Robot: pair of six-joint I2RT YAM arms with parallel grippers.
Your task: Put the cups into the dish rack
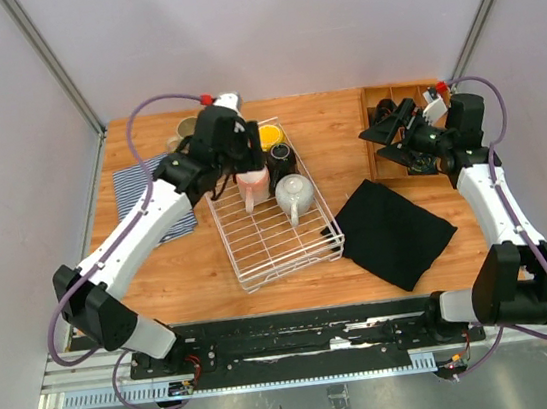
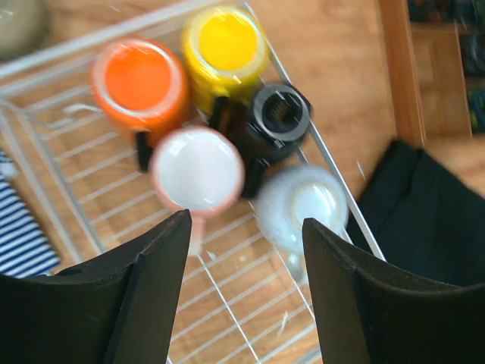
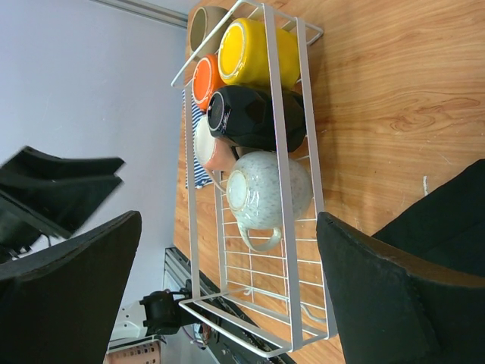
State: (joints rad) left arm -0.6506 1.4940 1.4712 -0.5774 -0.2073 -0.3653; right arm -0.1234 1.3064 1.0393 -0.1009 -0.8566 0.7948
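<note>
We see L gripper (image 2: 246,227) part open, empty, above the pale pink mug (image 2: 197,168) in the dish rack (image 1: 268,240) w/ orange mug (image 2: 140,76), yellow mug (image 2: 225,42), black mug (image 2: 276,117) and whitish-grey mug (image 2: 303,208). R gripper (image 3: 227,227) wide, empty. Beige mug (image 1: 186,128) sits outside on the wooden table (image 1: 192,276).

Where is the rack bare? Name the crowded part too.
Free: the near half of the dish rack, bare grid between the whitish-grey mug, pink mug and near rim. Crowded: the far end, where orange mug, yellow mug and black mug pack together.
</note>
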